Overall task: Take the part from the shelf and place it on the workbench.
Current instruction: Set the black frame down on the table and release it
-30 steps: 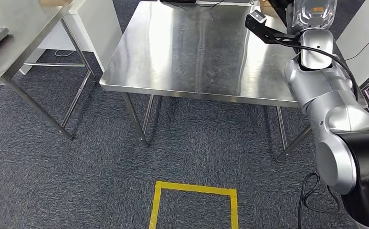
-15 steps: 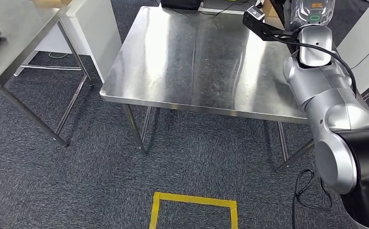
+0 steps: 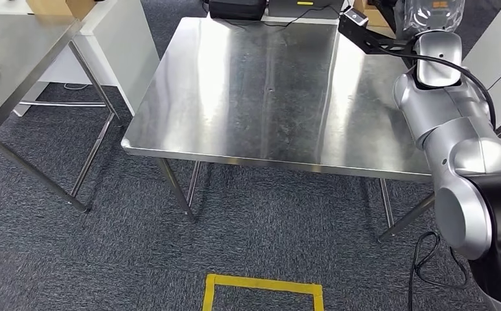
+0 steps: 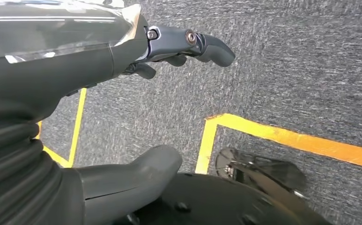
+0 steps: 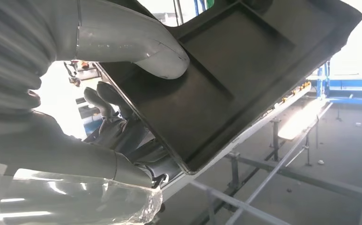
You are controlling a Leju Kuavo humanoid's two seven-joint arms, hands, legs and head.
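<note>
The dark ribbed part point(image 5: 244, 75) is sitting in the right hand point(image 5: 122, 117), thumb pressing one face and fingers point(image 5: 105, 101) curling behind its edge, raised at the far right corner of the steel workbench point(image 3: 267, 97). The left hand point(image 4: 136, 51) is hanging above the carpet's yellow tape point(image 4: 282, 136), fingers loosely extended and holding nothing.

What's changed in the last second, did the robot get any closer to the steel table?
The whole head view has shifted: the camera moved, and the steel workbench now shows more of its far edge. That is the view shifting, not the table. The right robot hand still holds the dark part; the left robot hand still hangs open.
</note>
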